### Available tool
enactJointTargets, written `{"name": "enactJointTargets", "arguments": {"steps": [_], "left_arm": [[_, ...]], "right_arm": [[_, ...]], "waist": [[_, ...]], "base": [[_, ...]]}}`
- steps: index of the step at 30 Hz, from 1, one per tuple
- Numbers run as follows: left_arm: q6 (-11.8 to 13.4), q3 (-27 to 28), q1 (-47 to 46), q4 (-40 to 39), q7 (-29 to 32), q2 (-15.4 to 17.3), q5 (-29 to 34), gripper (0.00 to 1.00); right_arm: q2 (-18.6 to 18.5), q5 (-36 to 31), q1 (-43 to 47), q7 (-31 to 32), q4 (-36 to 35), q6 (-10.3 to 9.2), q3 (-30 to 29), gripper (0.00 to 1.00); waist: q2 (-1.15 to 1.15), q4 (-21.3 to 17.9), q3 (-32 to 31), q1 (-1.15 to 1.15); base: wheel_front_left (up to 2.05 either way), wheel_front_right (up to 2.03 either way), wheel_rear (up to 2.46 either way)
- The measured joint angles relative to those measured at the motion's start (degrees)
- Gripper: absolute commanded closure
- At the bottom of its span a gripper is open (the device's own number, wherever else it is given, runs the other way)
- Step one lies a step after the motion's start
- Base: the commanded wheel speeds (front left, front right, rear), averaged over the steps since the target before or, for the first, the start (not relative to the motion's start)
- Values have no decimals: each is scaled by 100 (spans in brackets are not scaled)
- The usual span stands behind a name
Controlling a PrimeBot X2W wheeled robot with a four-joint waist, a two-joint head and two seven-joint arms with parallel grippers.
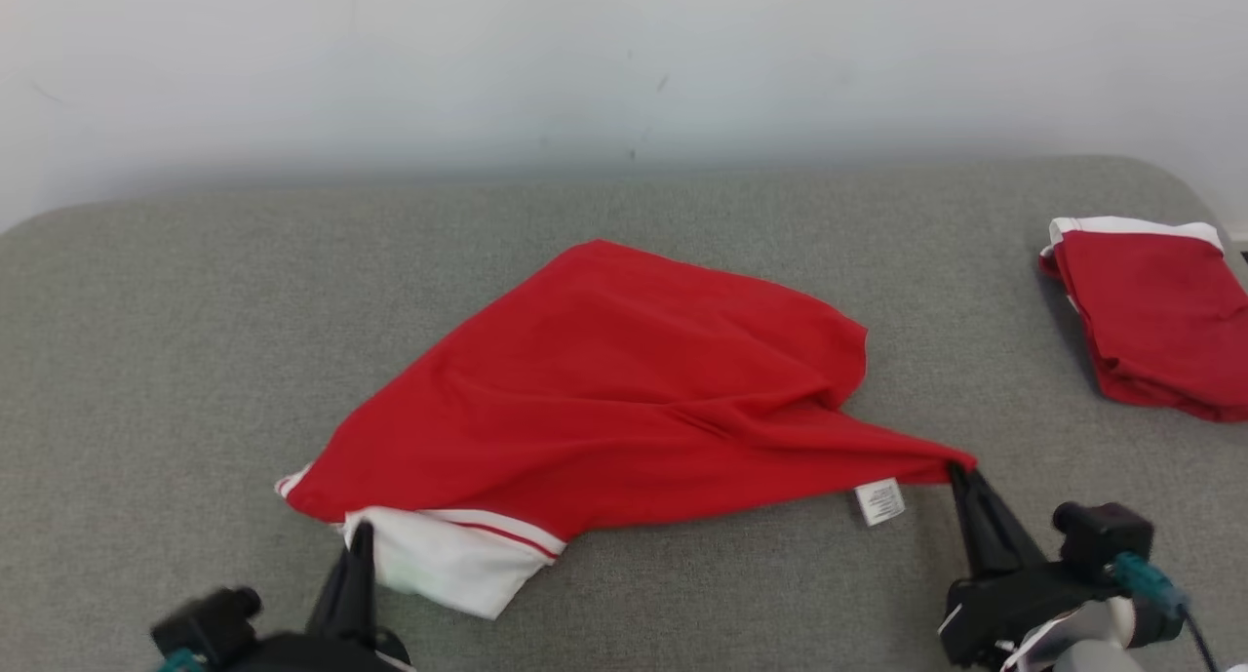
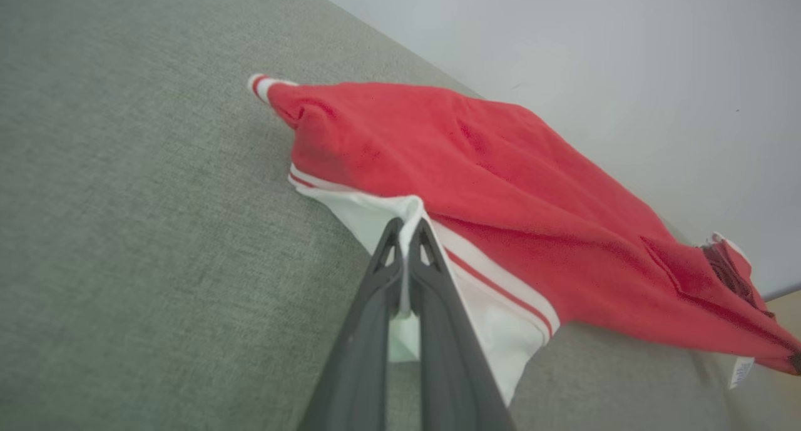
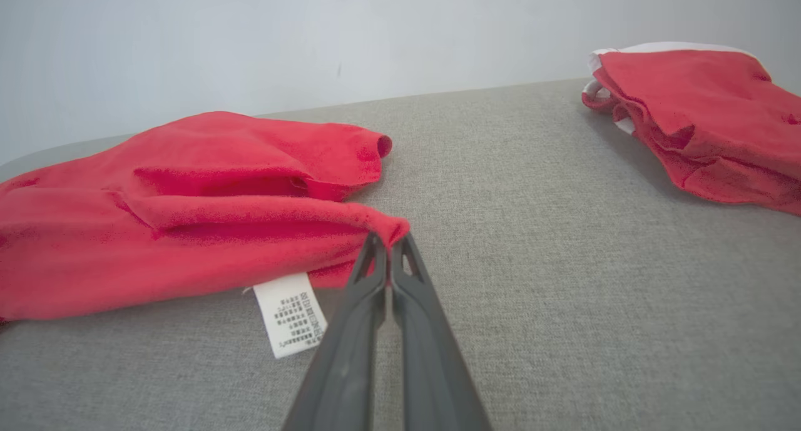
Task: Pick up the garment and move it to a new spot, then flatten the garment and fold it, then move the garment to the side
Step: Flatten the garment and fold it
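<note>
A big grey upholstered surface (image 1: pixel 195 340) runs right across the scene, rounded at its far corners, with a pale wall (image 1: pixel 624 58) directly behind the far edge. There is plenty of bare fabric on the left and along the far side. Room on the right is tighter: a second red garment (image 1: pixel 1155 311), folded with a white edge at its far end, sits at the far right and is cut off by the head view's border.

In the middle of the surface lies the garment (image 1: pixel 604 379), red and wrinkled. It is spread in a rough triangle, with one corner towards the wall and another drawn out to a point on the near right.

Both grippers are on its near edge, well apart. In comes the right gripper (image 1: pixel 960 472), low from the near right with its fingers slanting away and left. They are pressed together on the very tip of that red corner, and the right wrist view shows cloth nipped between the tips. Over on the near left, the left gripper (image 1: pixel 361 531) rises with its fingers closed on the white band (image 1: pixel 448 555), which carries a thin red stripe. The left wrist view shows a fold of white cloth caught between them.

Both arms are cut off at the bottom border, and the left one is blurred.

A small white label (image 1: pixel 880 502) sticks out from the near edge just left of the right gripper, its print too fine to read.
</note>
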Motion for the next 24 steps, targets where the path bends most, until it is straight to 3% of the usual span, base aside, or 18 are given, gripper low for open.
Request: {"name": "enactJointTargets", "arguments": {"steps": [7, 12, 17, 24], "left_arm": [[-77, 414, -220, -2135, 771, 108, -1448, 100], [264, 699, -933, -3099, 1560, 323, -2172, 100], [572, 687, -1881, -3397, 2187, 583, -2418, 100], [790, 443, -3225, -3260, 2763, 809, -2434, 100]], "right_arm": [[-414, 631, -149, 1, -789, 0, -23, 100], [-988, 1099, -673, 0, -1177, 0, 111, 100], [-1504, 1634, -1420, 308, -1468, 0, 259, 100], [-2171, 2180, -2423, 888, -1917, 0, 450, 100]], "waist": [[0, 16, -347, 0], [0, -6, -595, -1], [0, -83, -796, 0], [0, -197, -1059, -1]], "base": [[0, 0, 0], [0, 0, 0], [0, 0, 0], [0, 0, 0]]}}
